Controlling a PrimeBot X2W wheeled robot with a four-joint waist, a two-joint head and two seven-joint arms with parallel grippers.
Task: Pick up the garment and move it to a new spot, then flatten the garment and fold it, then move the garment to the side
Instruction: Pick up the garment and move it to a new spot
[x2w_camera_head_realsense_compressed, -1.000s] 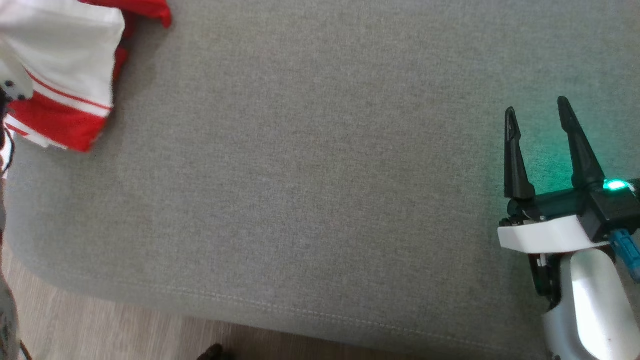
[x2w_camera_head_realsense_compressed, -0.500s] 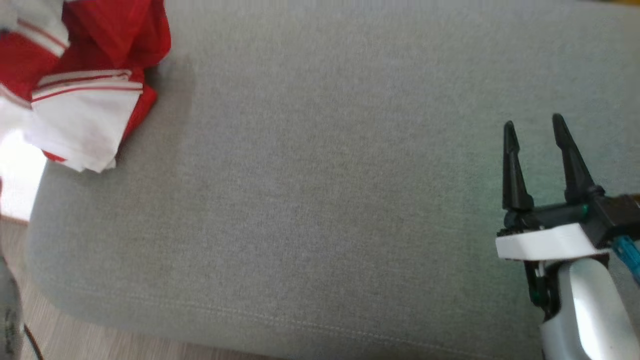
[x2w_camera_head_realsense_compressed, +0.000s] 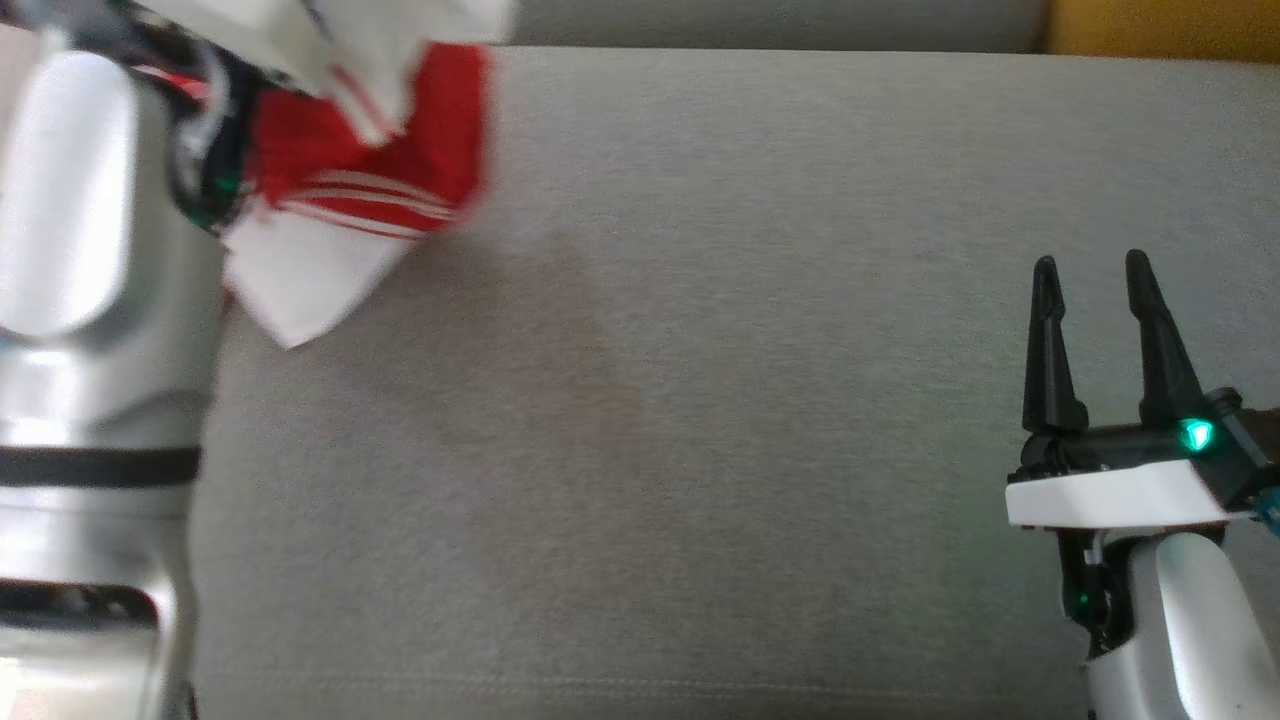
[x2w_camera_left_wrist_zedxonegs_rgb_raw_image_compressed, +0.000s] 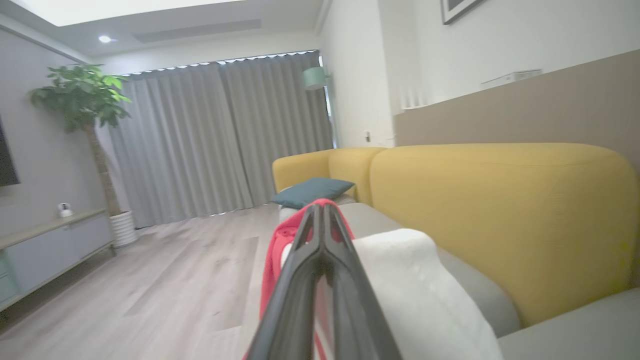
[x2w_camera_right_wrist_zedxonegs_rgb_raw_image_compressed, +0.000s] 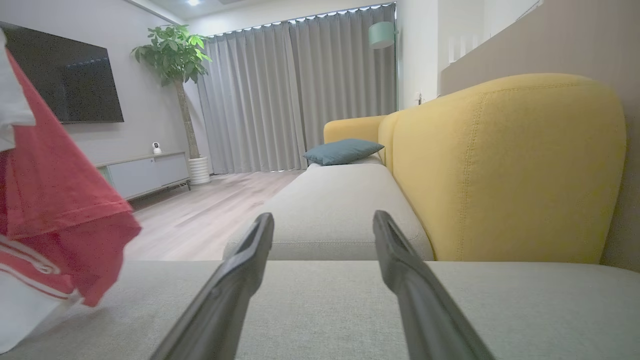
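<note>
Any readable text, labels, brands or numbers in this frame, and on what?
None readable.
The red and white garment shows stripes only, blurred.
The framed picture on the wall is cut off, too small to tell.
The TV screen is dark.

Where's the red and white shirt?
The shirt hangs at the head view's upper left, pinched in the left gripper, over the grey sofa seat.

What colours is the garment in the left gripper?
The garment is red and white with thin stripes; clearest in the head view.
</note>
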